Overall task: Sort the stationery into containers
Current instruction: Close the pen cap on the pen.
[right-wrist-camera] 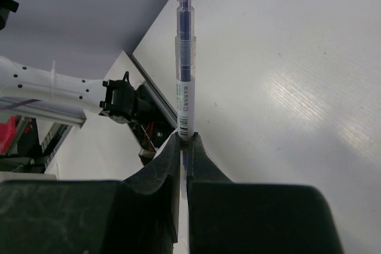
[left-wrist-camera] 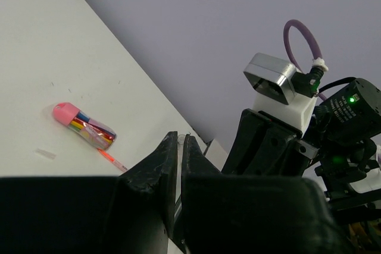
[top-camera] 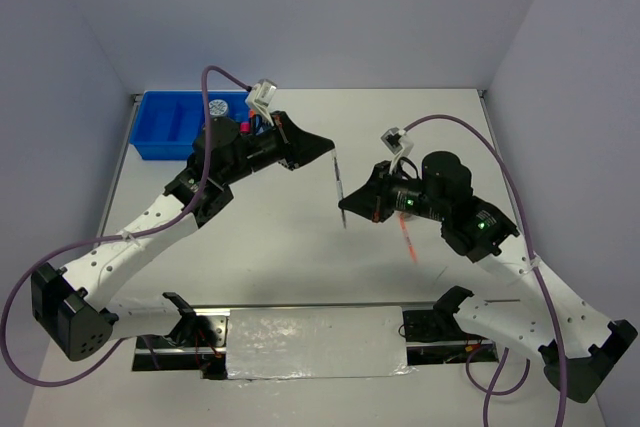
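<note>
A thin clear and dark blue pen [top-camera: 339,187] hangs in the air over the middle of the table, held between both grippers. My right gripper [top-camera: 346,213] is shut on its lower end; in the right wrist view the pen [right-wrist-camera: 184,57] runs straight up out of the closed gripper [right-wrist-camera: 185,138]. My left gripper [top-camera: 327,147] is closed on the pen's upper end, and its clear tip [left-wrist-camera: 180,141] shows between the nearly closed jaws. The blue tray [top-camera: 160,137] stands at the back left behind the left arm. A pink-capped tube [left-wrist-camera: 83,126] and an orange pen [left-wrist-camera: 112,160] lie on the table.
The orange pen [top-camera: 408,242] lies beside the right arm's wrist. A round blue-white disc [top-camera: 220,107] and a pink-red item [top-camera: 245,127] sit in the tray, partly hidden by the left arm. A small scrap [left-wrist-camera: 46,153] lies on the table.
</note>
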